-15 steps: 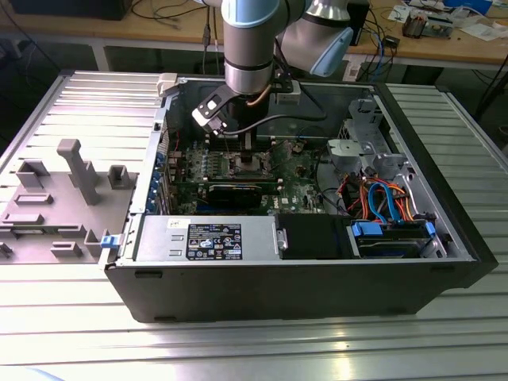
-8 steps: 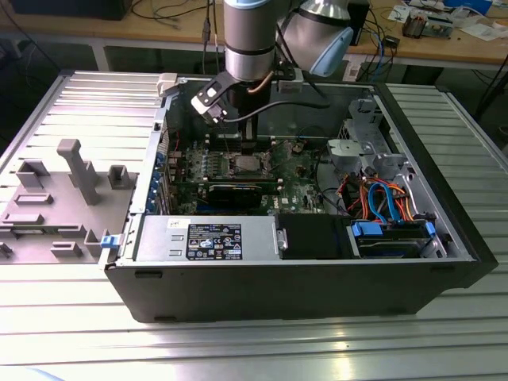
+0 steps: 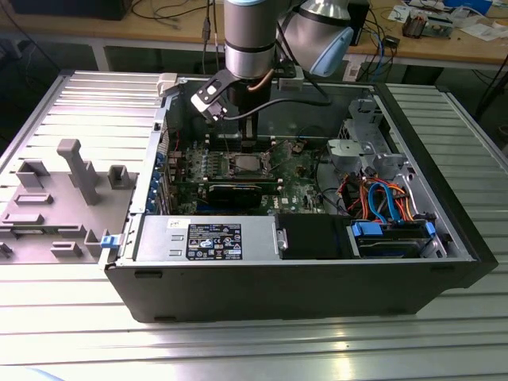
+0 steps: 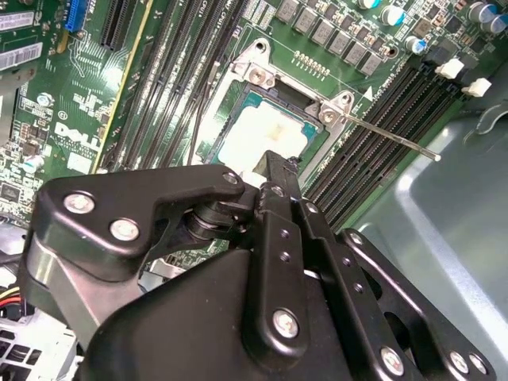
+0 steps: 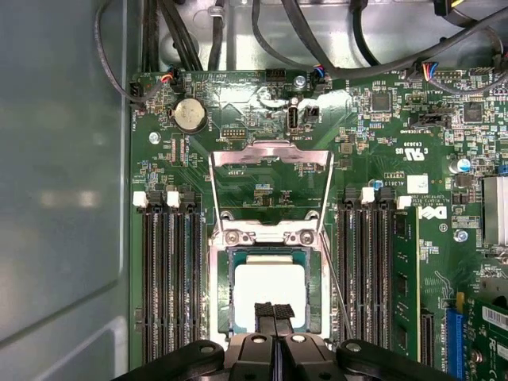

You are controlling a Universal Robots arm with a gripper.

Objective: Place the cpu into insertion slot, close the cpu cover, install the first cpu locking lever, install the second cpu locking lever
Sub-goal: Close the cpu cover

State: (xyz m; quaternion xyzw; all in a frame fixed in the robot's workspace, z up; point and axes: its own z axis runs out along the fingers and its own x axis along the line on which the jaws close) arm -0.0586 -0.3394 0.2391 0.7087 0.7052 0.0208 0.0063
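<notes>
So the arm [image 3: 248,40] came pretty much straight down from above into the open PC case [image 3: 302,278] in the exterior view, wrist pointing at the green motherboard [image 5: 381,159] and the gripper [image 3: 247,145] hanging right over the socket area. In the first wrist view the gripper [image 5: 274,311] had its jaws clenched, both fingertips [image 5: 266,311] pressed flat against each other with nothing I could see between them, sitting just above one edge of the cpu [image 5: 270,282]. The cpu itself was already lying flat in the insertion slot [image 5: 221,294], silver top up, between the two banks of black memory slots [image 5: 167,278]. The cpu cover [image 5: 270,155] was flipped open, standing up off its hinge on the far side of the socket from the gripper, with the board showing through its window. In the second wrist view one locking lever [image 4: 389,139] stuck out unlatched, angled away over the memory slots.
</notes>
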